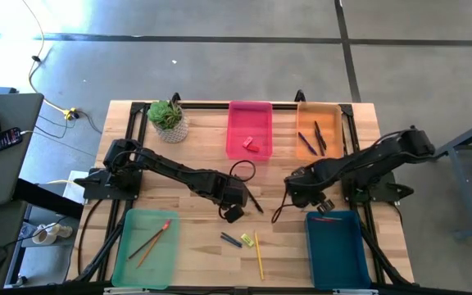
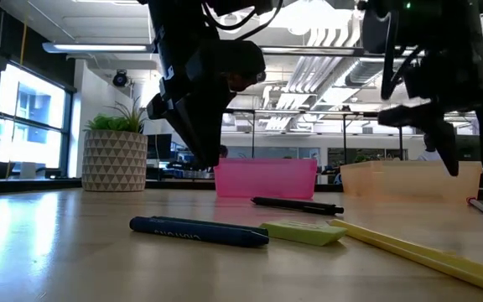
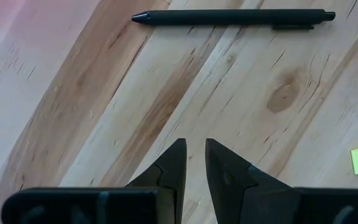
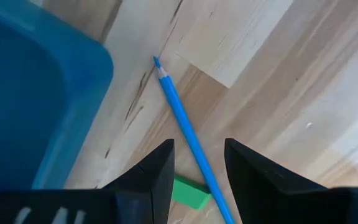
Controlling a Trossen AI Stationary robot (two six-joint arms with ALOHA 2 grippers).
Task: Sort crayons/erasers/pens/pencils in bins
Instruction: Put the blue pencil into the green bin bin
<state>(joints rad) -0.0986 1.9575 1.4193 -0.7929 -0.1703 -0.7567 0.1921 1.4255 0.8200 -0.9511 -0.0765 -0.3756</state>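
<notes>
On the wooden bench (image 1: 203,156), your left fingers (image 3: 194,163) stand slightly apart, empty; the black pen (image 3: 235,17) lies crosswise just ahead. Right fingers (image 4: 199,163) straddle a blue pencil (image 4: 185,127), unclamped.

Two black arms (image 1: 179,170) — tapered claws, blk cables

Table (image 1: 195,238) is pale planked wood with visible grain, kinda satiny; the bins (image 1: 334,250) look like smooth plastic.
</notes>
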